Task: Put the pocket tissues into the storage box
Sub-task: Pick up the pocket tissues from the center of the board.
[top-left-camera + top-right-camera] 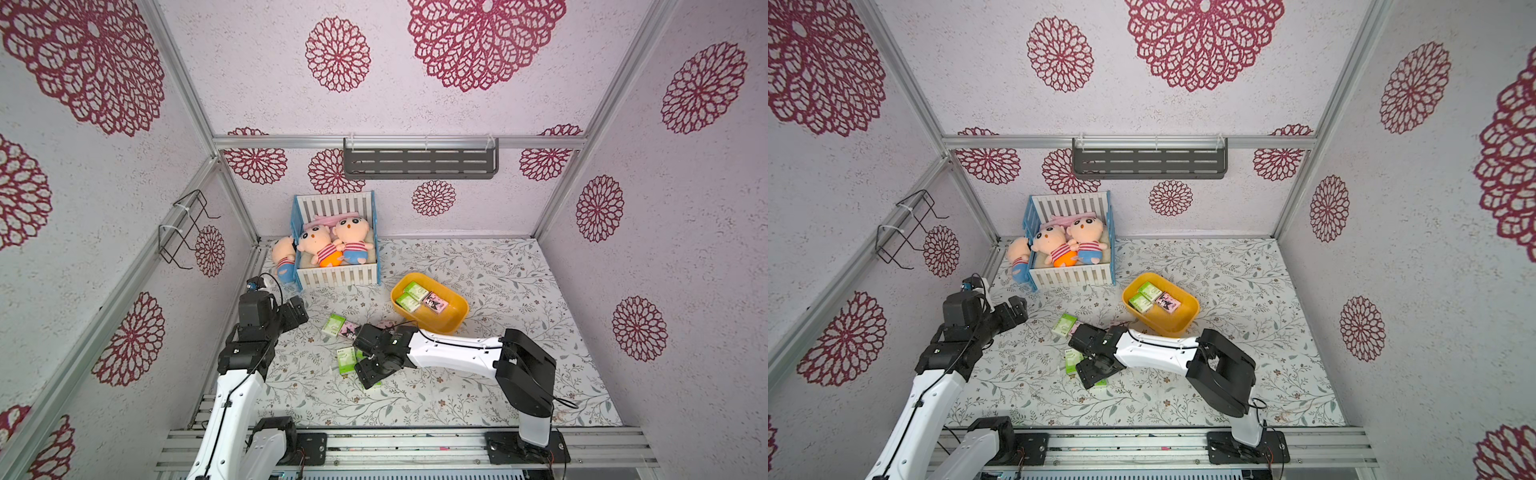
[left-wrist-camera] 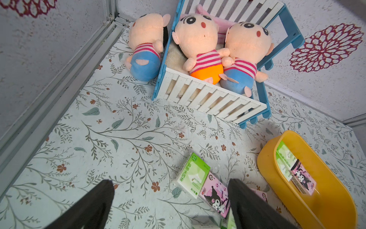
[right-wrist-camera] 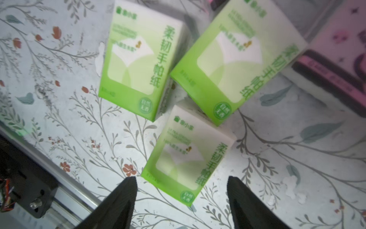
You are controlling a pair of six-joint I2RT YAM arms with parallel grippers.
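Black right hand (image 3: 181, 179), fingers (image 3: 124, 196) apart, by green packet (image 3: 186, 158)

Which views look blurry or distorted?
Right wrist view: the green tissue packets are soft and the pink packet at the edge is smeared. Left wrist view: sharp, the plush dolls crisp. In a top view: sharp, evenly lit, but the frame rails splay from wide-angle distortion.

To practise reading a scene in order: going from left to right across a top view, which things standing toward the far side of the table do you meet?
loose plush doll → white-slatted crate → yellow storage box
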